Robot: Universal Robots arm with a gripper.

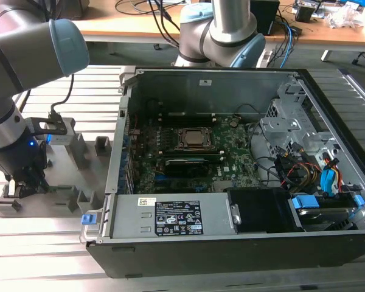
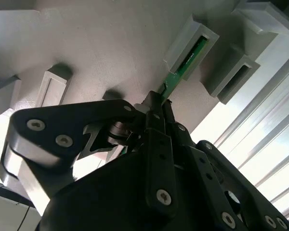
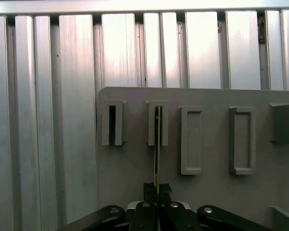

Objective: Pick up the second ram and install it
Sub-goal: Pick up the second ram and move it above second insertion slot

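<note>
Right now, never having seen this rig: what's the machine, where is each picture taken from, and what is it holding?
The machine is a grey-and-blue jointed robot arm. The exterior view, from a camera off the arm, shows it beside an open black computer case holding a large green motherboard, over a grey plate of plastic holder blocks. Both wrist views come from cameras riding on the arm. There the black gripper is shut on a thin green memory stick whose far end sits in a grey holder block.

The holder plate was set to the exterior view's left of the case, the second ram slotted in a holder block
</note>
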